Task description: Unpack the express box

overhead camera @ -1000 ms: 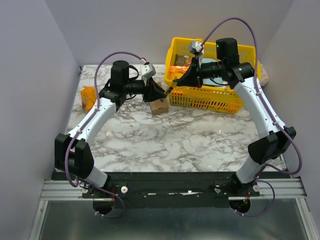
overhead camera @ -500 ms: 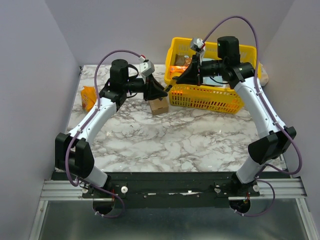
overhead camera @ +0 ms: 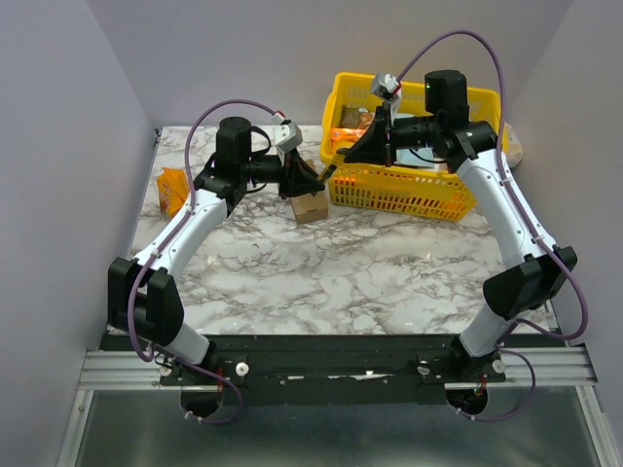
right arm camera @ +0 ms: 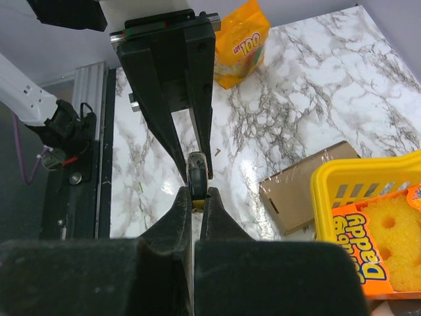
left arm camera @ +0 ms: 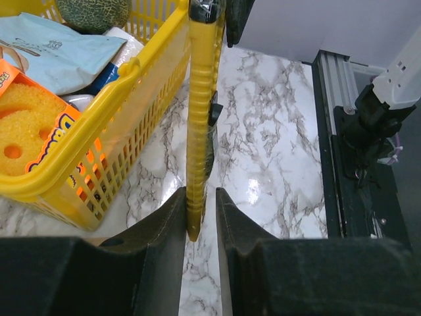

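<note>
Nearest, at the bottom middle of the left wrist view, my left gripper [left arm camera: 201, 197] stands with one finger on each side of the yellow cutter [left arm camera: 200, 99], which seems to be a box knife. The jaws are narrow but not clamped. One finger looks to touch the ribbed handle, and at the other a thin slit remains. In the lower middle of the right wrist view, my right gripper [right arm camera: 195, 191] is closed tight on the end of the same cutter. I judge this to be a handover from right to left, with the tool not yet passed.

A little farther, the express box [right arm camera: 299, 191] lies on the table [right arm camera: 316, 85] at the right middle of that view, just beside the yellow basket [right arm camera: 368, 178]. Its top shines with tape, and no gripper touches it. The cutting, I think, is still to come.

Compared with the top view of one second ago, the left gripper has turned a little and its jaws have narrowed around the cutter. The right gripper holds as before. Box and basket lie where they were. Farthest, at the upper middle, is the orange snack packet [right arm camera: 243, 43].
</note>
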